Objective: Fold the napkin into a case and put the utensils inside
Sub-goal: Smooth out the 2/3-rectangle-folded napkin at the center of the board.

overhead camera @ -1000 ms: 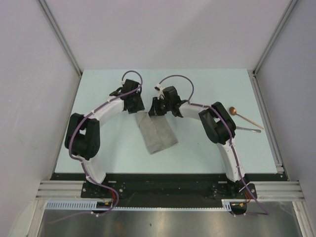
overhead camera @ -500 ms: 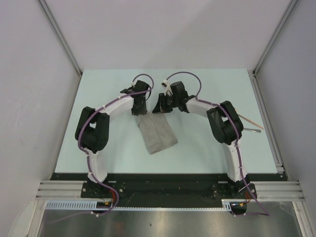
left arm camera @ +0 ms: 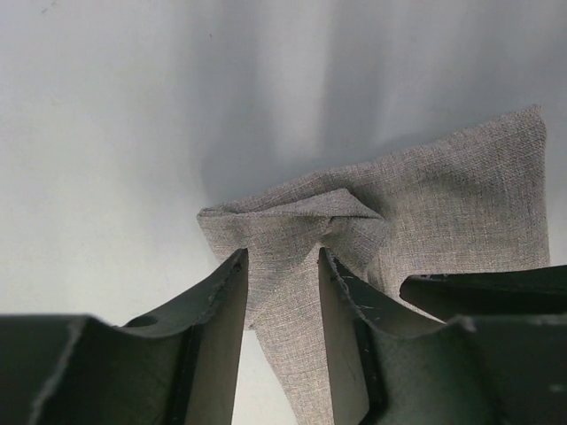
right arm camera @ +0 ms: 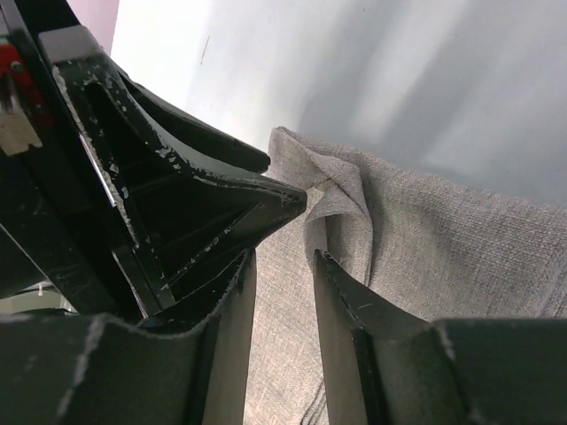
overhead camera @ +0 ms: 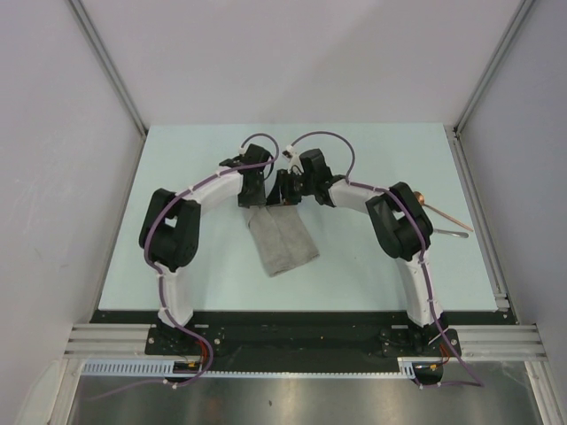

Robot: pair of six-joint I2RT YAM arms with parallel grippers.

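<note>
The grey-beige napkin (overhead camera: 282, 243) lies folded into a narrow strip, the case, mid-table. Both grippers meet at its far end. My left gripper (overhead camera: 252, 197) is open, its tips (left arm camera: 282, 257) down on the cloth (left arm camera: 425, 204), with a small raised pucker (left arm camera: 330, 209) just beyond them. My right gripper (overhead camera: 283, 193) is also open, jaws parted over flat fabric (right arm camera: 282, 258) beside a curled edge fold (right arm camera: 341, 190). The left gripper's black finger (right arm camera: 213, 190) sits right against it. The utensils lie at the right: a copper spoon (overhead camera: 443, 213) half hidden by the right arm, and a silvery piece (overhead camera: 454, 234).
The right arm's elbow (overhead camera: 399, 221) stands just left of the utensils. A metal rail (overhead camera: 478, 212) borders the table's right side, and grey walls enclose the left, right and back. The right gripper's finger (left arm camera: 483, 288) shows low right in the left wrist view.
The left arm has swung right, keeping its gripper at the napkin's far end beside the right one. The right jaws have parted wider. The napkin has stayed in place.
</note>
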